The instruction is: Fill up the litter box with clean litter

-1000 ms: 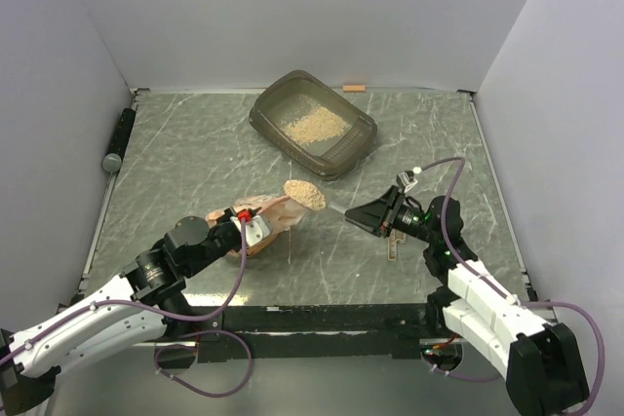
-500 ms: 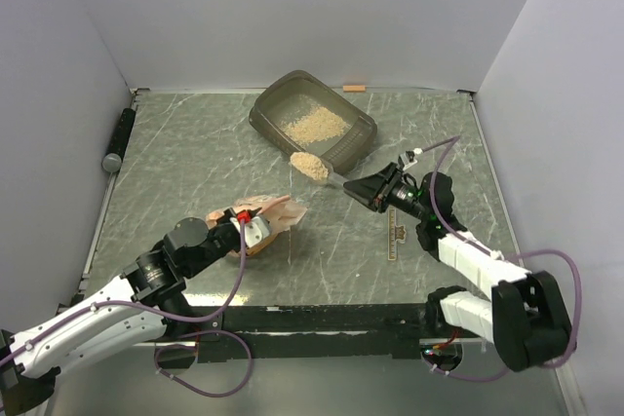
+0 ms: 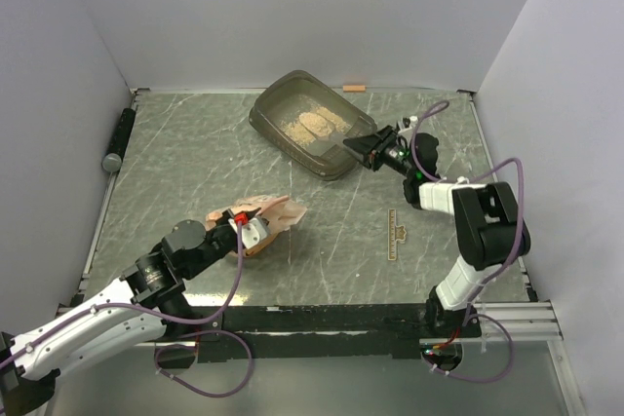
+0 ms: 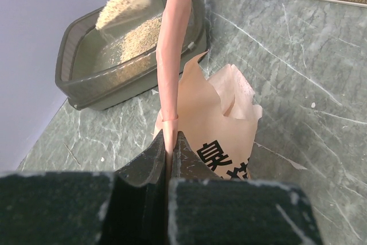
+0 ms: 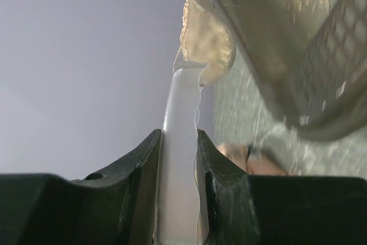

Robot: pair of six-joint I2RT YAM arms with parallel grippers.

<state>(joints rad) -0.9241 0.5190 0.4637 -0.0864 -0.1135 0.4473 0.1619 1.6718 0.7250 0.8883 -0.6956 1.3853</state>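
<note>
**Scoop reaching the litter box while the bag is being held open**

A ruler [image 3: 394,234] is lying on the table [image 3: 195,153] toward its right edge, just in front of the right arm. A black cylinder [image 3: 119,139] is resting along the left edge, and a small tan block [image 3: 354,88] is sitting at the far edge. None of them is lying between the bag and the box.

The litter box [image 3: 327,165] is sitting at the middle of the far edge, with a patch of clean litter [image 3: 314,126] spread over its floor. The pink bag [image 3: 273,211] is lying nearer the front, left of centre. The left gripper [image 3: 246,231] is pinching its torn upper edge tight, pulling the mouth up. The right gripper [image 3: 369,150] is clamping narrowly on the handle of a clear scoop [image 5: 182,142], whose bowl is carrying a heap of litter over the box rim.

A second ago the loaded scoop was hovering just beside the bag. Since then the right arm has been swinging it across to the box, uncovering the ruler; the left gripper and bag are staying put.
</note>
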